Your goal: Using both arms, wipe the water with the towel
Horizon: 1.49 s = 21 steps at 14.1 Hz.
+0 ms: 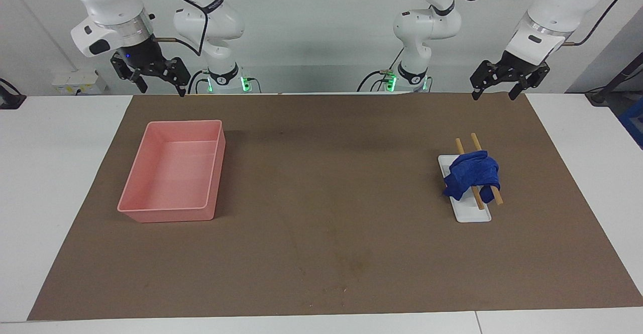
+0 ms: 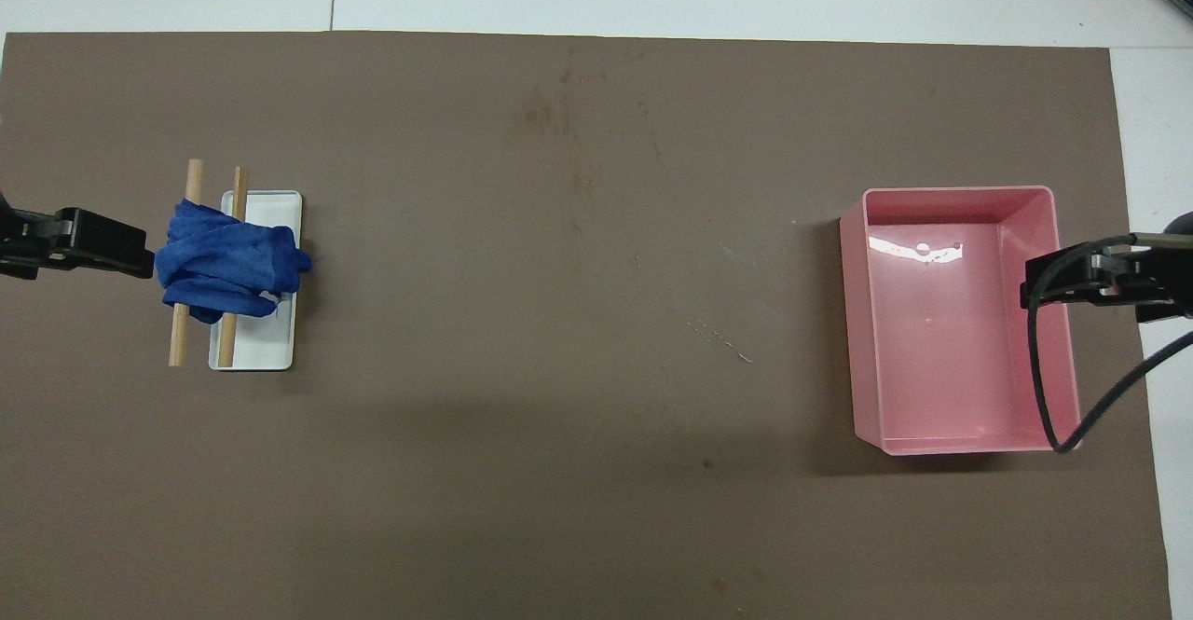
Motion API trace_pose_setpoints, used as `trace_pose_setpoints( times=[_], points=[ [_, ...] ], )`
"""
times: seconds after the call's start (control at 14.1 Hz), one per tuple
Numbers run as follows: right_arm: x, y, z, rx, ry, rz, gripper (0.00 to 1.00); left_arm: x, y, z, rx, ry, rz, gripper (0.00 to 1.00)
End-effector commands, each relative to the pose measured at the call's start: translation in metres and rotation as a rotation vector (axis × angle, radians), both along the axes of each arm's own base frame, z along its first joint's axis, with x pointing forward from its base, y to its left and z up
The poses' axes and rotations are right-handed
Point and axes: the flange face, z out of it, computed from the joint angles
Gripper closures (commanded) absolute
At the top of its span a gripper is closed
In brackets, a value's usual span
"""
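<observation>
The left gripper (image 1: pixel 495 87) is hanging up high at the upper right of the facing view, over the top edge of the brown mat (image 1: pixel 321 253). Its fingers are standing apart and it is holding nothing. The right gripper (image 1: pixel 150 75) is hanging at the upper left of that view, also wide apart and holding nothing. Both arms are waiting.

The towel (image 1: pixel 473 175) is sitting at the right middle of the facing view, just below the left gripper in the picture. It is blue and bunched up, and it is lying over two wooden sticks (image 1: pixel 478 145), one resting lengthwise over a small white tray (image 1: pixel 469 212) and the other beside it.

The pink tray (image 1: pixel 173 171) is sitting at the left middle of that view, under the right gripper's side. In the overhead view something is shining at its bottom, maybe water.

I think the job is only starting. The towel is not yet picked up. The next move is probably for the left gripper to come down and pinch the towel at its top.

The sticks could get in the way and lift up or roll with the towel. The rest of the worktop (image 1: pixel 60 183) is white.
</observation>
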Motion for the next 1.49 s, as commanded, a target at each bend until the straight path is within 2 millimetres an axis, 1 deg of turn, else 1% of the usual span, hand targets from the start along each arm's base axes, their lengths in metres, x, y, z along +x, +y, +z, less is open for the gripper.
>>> trace_pose_setpoints(
  times=[0.0,0.71,1.42],
  points=[
    [-0.0049,-0.0031,-0.0007,0.021,-0.007,0.014,0.00,-0.0026,0.0007,0.0003,-0.001,-0.003,-0.013,0.00],
    [-0.0044,-0.0031,-0.0015,0.020,-0.005,0.002,0.00,-0.0016,0.0006,0.0009,-0.002,-0.015,-0.013,0.00],
    [-0.0044,0.0016,-0.0017,0.020,-0.010,0.007,0.00,-0.0015,-0.0002,0.0010,-0.002,-0.017,-0.014,0.00]
  ],
)
